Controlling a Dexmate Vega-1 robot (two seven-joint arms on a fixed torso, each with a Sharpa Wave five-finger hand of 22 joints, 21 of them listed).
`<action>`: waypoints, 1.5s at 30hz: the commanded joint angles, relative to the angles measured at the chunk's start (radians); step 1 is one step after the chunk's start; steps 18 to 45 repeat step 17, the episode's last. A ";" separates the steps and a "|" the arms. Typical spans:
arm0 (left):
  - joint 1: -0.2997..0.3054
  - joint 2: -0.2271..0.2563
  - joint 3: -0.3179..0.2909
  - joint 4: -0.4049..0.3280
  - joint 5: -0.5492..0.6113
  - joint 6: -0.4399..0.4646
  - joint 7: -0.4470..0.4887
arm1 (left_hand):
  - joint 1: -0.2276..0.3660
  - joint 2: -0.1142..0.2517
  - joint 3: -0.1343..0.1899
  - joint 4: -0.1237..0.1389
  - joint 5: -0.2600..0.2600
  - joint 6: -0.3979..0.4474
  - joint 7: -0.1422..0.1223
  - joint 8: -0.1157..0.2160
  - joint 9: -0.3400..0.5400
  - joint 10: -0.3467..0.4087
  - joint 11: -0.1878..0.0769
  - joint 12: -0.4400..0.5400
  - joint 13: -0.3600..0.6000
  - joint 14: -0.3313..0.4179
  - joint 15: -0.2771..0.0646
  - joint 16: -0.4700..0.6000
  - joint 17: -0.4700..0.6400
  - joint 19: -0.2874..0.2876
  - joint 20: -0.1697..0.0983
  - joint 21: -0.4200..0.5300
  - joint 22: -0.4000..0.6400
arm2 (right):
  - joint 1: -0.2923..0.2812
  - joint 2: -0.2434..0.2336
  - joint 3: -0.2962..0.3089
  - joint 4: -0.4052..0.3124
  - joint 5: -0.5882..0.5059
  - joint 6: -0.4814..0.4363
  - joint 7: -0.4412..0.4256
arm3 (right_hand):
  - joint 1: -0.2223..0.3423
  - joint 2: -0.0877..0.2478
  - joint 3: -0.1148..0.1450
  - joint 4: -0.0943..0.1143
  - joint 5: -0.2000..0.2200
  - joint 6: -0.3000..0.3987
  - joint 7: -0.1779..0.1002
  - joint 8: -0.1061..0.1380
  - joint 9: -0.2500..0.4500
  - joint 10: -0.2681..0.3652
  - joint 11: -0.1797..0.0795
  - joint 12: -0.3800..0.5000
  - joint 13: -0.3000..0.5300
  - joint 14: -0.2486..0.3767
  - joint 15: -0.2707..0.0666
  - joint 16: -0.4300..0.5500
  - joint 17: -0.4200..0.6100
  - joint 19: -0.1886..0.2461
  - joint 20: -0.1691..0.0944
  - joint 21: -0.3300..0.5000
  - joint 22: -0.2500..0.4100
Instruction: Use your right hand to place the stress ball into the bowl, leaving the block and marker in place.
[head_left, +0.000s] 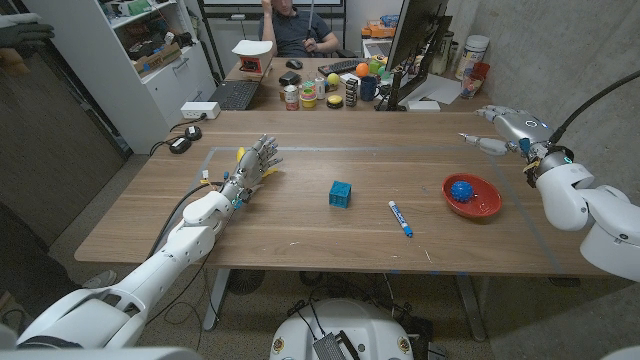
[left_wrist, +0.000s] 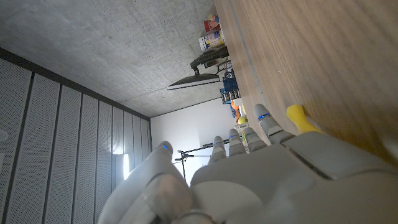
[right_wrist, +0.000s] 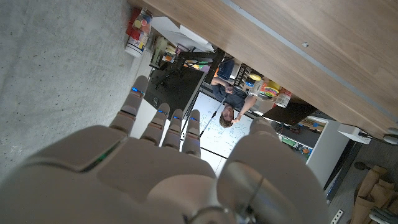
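The blue stress ball (head_left: 460, 189) sits inside the red bowl (head_left: 485, 205) on the right side of the wooden counter (head_left: 300, 225). The right hand (head_left: 510, 130) hangs beyond the bowl near the counter's far right corner, well apart from it, holding nothing, its fingers (right_wrist: 163, 121) stretched out and slightly spread. To the left of the bowl the blue marker (head_left: 400, 218) lies on the wood, and further left the blue block (head_left: 340, 194) stands near the middle of the counter, the two apart from each other. On the left side the left hand (head_left: 255, 165) is at the counter with fingers (left_wrist: 264, 121) extended and parted, empty. Behind the counter a person (head_left: 295, 28) sits at a cluttered desk (head_left: 330, 75).
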 joint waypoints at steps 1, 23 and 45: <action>-0.011 -0.007 0.000 0.021 0.000 -0.005 -0.009 | 0.001 0.013 -0.003 0.000 0.006 -0.008 -0.005 0.004 0.003 -0.006 0.003 0.005 0.002 -0.008 -0.002 -0.002 0.002 0.007 0.000 -0.002 0.003 | 0.031 0.069 0.005 0.013 -0.071 0.057 0.010 | -0.006 0.000 -0.004 0.000 0.000 -0.021 0.005 -0.008 0.001 -0.012 0.000 -0.002 0.003 -0.011 0.002 0.002 -0.001 -0.012 0.000 -0.011 0.003; -0.026 -0.016 0.001 0.057 0.000 -0.012 -0.025 | 0.001 0.013 -0.005 0.000 0.007 -0.008 -0.005 0.004 0.003 -0.007 0.005 0.005 0.002 -0.008 -0.001 -0.002 0.002 0.007 0.001 -0.006 0.003 | 0.060 0.123 0.018 0.017 -0.129 0.099 0.012 | -0.007 0.001 -0.008 0.000 -0.001 -0.026 0.001 -0.004 0.001 -0.001 -0.004 0.010 0.002 -0.003 -0.005 0.012 -0.004 -0.009 -0.002 -0.025 0.004; -0.026 -0.016 0.001 0.057 0.000 -0.012 -0.025 | 0.001 0.013 -0.005 0.000 0.007 -0.008 -0.005 0.004 0.003 -0.007 0.005 0.005 0.002 -0.008 -0.001 -0.002 0.002 0.007 0.001 -0.006 0.003 | 0.060 0.123 0.018 0.017 -0.129 0.099 0.012 | -0.007 0.001 -0.008 0.000 -0.001 -0.026 0.001 -0.004 0.001 -0.001 -0.004 0.010 0.002 -0.003 -0.005 0.012 -0.004 -0.009 -0.002 -0.025 0.004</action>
